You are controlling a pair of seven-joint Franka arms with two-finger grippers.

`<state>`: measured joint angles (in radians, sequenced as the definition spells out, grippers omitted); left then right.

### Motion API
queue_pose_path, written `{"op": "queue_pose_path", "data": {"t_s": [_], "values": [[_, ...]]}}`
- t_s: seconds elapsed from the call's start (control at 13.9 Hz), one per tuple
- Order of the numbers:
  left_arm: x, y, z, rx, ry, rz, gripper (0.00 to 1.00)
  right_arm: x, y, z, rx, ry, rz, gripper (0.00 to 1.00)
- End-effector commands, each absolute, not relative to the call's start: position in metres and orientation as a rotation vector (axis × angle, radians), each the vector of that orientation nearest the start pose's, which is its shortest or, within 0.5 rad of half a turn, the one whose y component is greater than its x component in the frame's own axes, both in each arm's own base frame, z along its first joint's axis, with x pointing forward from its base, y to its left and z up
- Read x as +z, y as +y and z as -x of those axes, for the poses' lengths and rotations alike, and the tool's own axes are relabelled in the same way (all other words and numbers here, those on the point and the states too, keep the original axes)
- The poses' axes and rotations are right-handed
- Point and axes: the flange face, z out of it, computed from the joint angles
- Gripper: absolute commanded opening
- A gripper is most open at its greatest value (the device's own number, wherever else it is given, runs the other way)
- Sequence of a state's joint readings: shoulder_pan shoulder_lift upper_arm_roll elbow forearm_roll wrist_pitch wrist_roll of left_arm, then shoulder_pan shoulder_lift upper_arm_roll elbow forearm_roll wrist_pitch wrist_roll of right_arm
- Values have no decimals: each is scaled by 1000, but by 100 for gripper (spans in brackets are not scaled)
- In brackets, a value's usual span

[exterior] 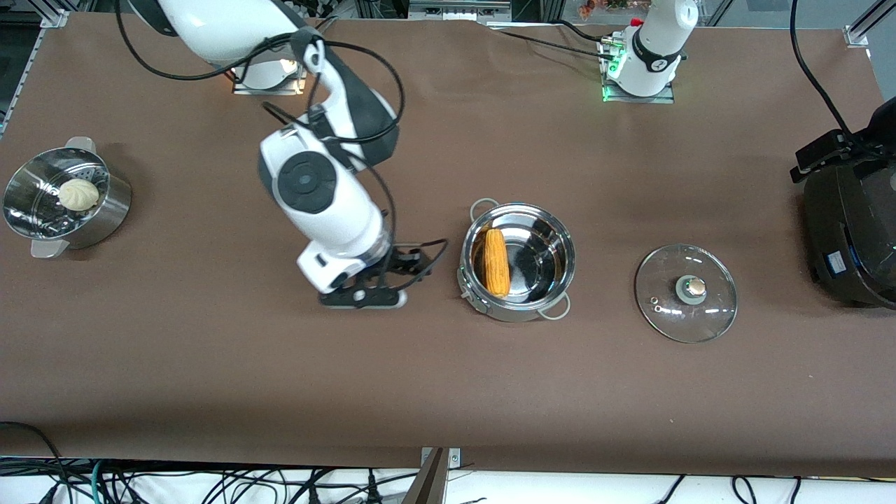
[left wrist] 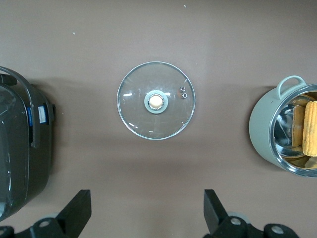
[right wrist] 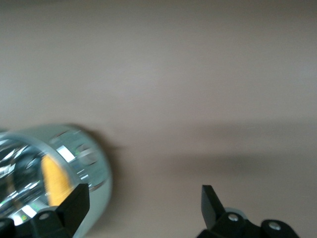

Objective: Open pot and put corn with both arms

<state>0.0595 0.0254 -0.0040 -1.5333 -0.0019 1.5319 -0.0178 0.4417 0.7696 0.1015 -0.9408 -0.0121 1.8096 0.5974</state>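
front view: corn (exterior: 496,262) lies lengthwise inside the pot (exterior: 516,262); my right gripper (exterior: 409,264), fingers apart and empty, hangs just beside it; left fingers (left wrist: 79,210) apart over the lid (left wrist: 156,100).

Even overhead light throws soft shadows; glare glints inside the pot (exterior: 518,260); the right wrist view is motion-blurred.

Both tools gape empty: left tool (left wrist: 143,218), right tool (right wrist: 143,210).

No legible text, label or number.
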Motion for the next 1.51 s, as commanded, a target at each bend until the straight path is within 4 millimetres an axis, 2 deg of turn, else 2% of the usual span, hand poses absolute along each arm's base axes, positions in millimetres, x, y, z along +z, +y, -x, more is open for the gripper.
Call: {"op": "queue_pose_path", "data": {"t_s": [0.0,0.22,0.29,0.43,0.58,0.65,0.86,0.94,1.08,1.15,1.22,1.37,1.44], "values": [[630,22,-562,53,-113,3151,100,462,295,-692,-103,290,3125,100],[630,22,-561,56,-113,3149,100,470,223,-709,-86,438,3202,100],[630,23,-561,56,-115,3151,100,479,199,-710,-59,398,3223,100],[628,28,-561,63,-123,3149,100,479,140,-716,44,344,3234,100],[629,28,-561,60,-115,3149,100,483,97,-721,75,418,3181,100],[630,28,-561,58,-108,3150,100,504,74,-719,44,466,3140,100],[628,28,-561,65,-108,3150,100,529,16,-705,128,593,3028,100],[628,28,-561,63,-110,3150,100,535,-10,-699,172,643,2997,100],[628,29,-561,65,-110,3150,100,536,-38,-687,280,678,2943,100],[628,29,-561,65,-110,3150,100,545,-48,-680,279,652,2930,100],[628,29,-561,65,-110,3150,100,560,-56,-668,263,616,2942,100],[627,29,-560,70,-110,3150,100,572,-67,-645,267,577,2930,100],[627,29,-561,67,-110,3150,100,571,-70,-634,266,585,2917,100]]}}
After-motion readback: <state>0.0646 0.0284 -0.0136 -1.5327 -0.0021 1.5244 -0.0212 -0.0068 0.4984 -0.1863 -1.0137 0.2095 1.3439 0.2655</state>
